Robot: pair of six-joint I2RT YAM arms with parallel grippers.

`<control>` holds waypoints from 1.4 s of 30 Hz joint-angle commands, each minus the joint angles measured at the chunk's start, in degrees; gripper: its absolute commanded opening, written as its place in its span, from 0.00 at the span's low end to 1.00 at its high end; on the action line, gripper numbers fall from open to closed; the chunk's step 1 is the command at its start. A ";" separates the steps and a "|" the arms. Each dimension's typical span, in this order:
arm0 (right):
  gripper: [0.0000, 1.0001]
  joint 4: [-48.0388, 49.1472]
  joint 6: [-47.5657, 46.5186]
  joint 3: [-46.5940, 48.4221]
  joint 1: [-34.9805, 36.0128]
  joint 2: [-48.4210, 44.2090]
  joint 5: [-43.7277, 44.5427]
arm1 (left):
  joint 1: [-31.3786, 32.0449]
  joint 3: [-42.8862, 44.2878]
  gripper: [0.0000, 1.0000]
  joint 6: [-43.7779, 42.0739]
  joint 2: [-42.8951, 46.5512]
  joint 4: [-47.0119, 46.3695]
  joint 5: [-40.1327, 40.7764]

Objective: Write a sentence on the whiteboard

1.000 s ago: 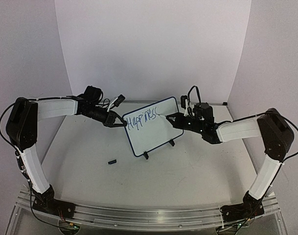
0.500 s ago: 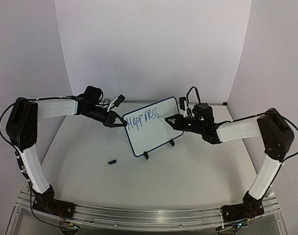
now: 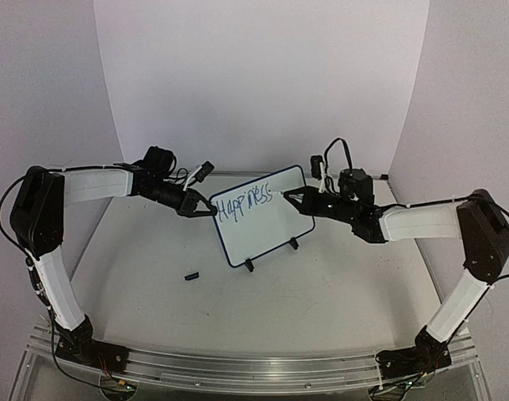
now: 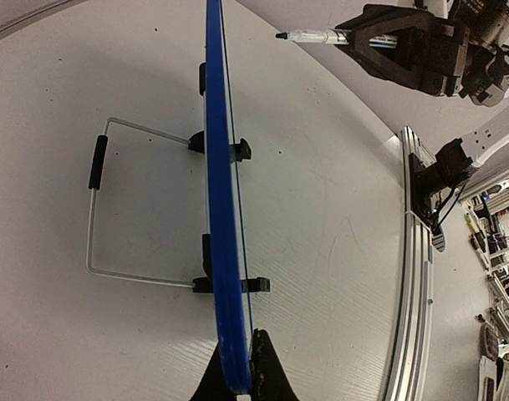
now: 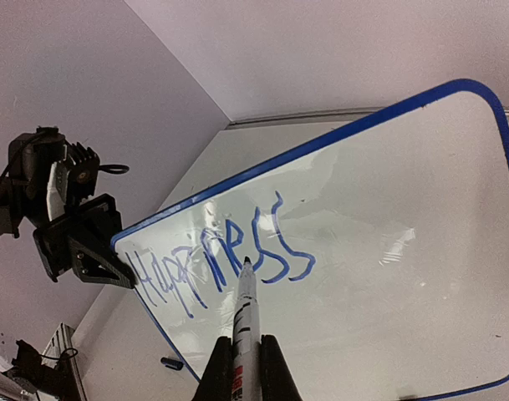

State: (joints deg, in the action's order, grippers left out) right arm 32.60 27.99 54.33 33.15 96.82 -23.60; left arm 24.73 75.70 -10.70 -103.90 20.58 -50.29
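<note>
Found the whiteboard [image 3: 262,234] standing tilted on the surface [image 3: 321,284], propped on two black clip feet [image 3: 250,266] with a wire stand [image 4: 91,209] behind it. Read the sentence [image 3: 243,201] along the whiteboard's upper edge as "Happiness" only, so judged the writing under halfway. Saw the left gripper [image 4: 237,372] pinched tight on the whiteboard's left rim, steadying it. Saw the right gripper [image 5: 241,355] clamped around a marker [image 5: 246,301] at the whiteboard's right side, with the tip before the lettering yet apart from the face in the left wrist view. Judged the whiteboard light, stiff and slick-faced, apt to tip or slide under pen pressure; best held by the rim, never across fresh ink. Noted a small black piece [image 3: 190,275] in front of the whiteboard, leftward. Spotted no container near the whiteboard.
</note>
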 commanded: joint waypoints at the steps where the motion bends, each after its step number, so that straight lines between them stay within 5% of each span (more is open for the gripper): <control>1: 0.00 0.99 -0.93 -0.49 0.01 -4.10 -0.83 | 1.70 0.32 0.00 -3.44 0.27 3.46 4.01; 15: 0.00 -0.53 -1.09 -0.10 -7.81 -4.24 -7.27 | 2.17 0.26 0.00 -3.73 0.69 3.77 4.54; 42: 0.00 0.85 -0.82 7.25 -9.28 5.68 -6.96 | 2.34 0.48 0.00 -4.13 -0.11 4.05 4.85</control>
State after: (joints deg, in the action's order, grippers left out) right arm 31.67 27.29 58.84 24.09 101.32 -29.69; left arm 25.52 75.75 -11.31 -103.44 20.56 -49.28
